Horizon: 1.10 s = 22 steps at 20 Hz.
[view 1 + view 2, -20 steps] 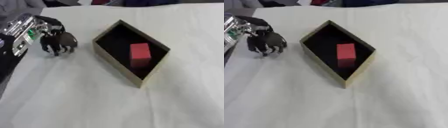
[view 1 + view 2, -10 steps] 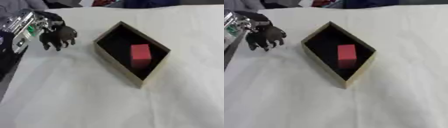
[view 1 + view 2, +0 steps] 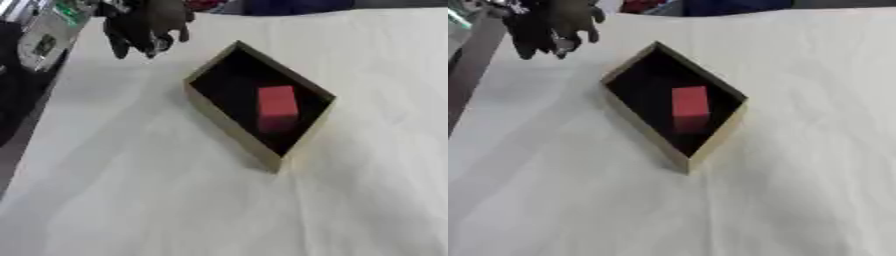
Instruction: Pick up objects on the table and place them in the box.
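An open cardboard box [image 3: 229,131] with a dark inside lies cornerwise in the middle of the white-covered table [image 3: 175,200]. A red block [image 3: 277,107] lies flat on its floor. My left hand [image 3: 144,22] hangs above the table's far left part, beyond the box's far corner and apart from it. Its black fingers [image 3: 525,44] hold a dark toy animal. No loose object shows on the cloth. My right hand shows in neither view.
My left forearm [image 3: 48,32], silver with green parts, comes in at the upper left. The table's left edge [image 3: 35,130] runs down beside a dark drop. A red thing [image 3: 639,6] and blue cloth [image 3: 289,6] lie at the far edge.
My left hand has risen and moved toward the far edge, away from the cloth left of the box. The box and the red block have stayed put.
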{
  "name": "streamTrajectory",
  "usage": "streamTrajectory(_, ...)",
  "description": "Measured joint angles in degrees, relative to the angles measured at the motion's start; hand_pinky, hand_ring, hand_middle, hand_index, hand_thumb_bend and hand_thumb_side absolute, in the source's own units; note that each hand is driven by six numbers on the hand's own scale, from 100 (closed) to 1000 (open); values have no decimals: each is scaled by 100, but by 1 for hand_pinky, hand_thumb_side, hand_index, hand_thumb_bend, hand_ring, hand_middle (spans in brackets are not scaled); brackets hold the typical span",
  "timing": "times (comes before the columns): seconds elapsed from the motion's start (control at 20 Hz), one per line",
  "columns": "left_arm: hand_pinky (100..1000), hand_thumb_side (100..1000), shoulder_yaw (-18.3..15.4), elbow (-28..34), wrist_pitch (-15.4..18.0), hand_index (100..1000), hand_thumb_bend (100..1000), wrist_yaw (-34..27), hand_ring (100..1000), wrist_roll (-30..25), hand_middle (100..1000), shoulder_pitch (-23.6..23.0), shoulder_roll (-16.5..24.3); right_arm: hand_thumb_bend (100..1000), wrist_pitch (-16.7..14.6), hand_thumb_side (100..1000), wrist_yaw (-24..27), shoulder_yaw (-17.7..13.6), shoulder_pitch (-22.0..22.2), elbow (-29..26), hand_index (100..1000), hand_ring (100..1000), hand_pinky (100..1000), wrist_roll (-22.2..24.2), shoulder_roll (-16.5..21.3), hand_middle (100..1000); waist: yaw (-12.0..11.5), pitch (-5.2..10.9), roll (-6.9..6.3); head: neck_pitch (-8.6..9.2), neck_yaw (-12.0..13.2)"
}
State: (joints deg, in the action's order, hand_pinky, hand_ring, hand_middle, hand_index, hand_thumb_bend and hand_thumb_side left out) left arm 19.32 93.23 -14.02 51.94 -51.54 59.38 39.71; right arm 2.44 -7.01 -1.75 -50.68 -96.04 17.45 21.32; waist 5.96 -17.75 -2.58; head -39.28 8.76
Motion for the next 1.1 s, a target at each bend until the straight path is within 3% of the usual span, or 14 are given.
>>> streamTrajectory(0.55, 540, 498, 353, 430, -224, 575, 100, -152, 542, 25, 401, 372, -901, 100, 25, 736, -45, 2, 6, -35, 826, 897, 1000, 6, -89, 751, 52, 13, 14, -1, 24)
streamTrajectory(1.1, 586, 507, 668, -374, -353, 642, 100, 103, 595, 323, 460, 332, -1402, 100, 52, 741, -49, 2, -1, -76, 826, 897, 1000, 33, -136, 750, 141, -22, -8, 7, 69)
